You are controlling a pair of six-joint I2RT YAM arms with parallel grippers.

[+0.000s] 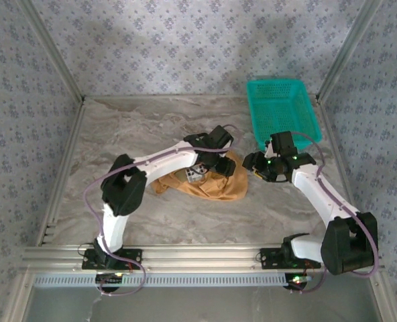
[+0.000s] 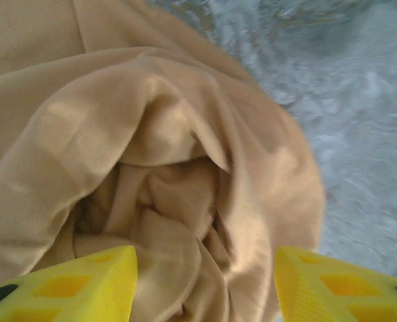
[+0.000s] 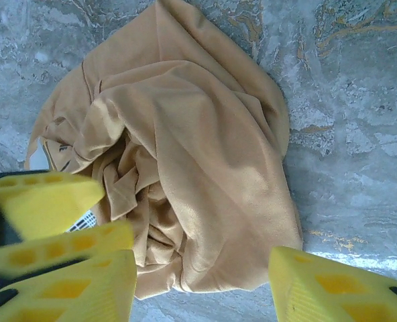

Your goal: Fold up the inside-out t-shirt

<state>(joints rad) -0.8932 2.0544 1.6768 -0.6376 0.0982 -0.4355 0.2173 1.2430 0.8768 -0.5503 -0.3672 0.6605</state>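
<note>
t-shirt (image 1: 220,188) partly hidden under left arm (image 1: 166,158) — table (image 2: 366,100) blurred in left wrist view

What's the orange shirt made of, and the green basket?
The t-shirt looks like soft matte cloth, probably cotton: it slumps in loose folds. The basket looks like stiff teal plastic: its walls are a grid of small holes.
</note>
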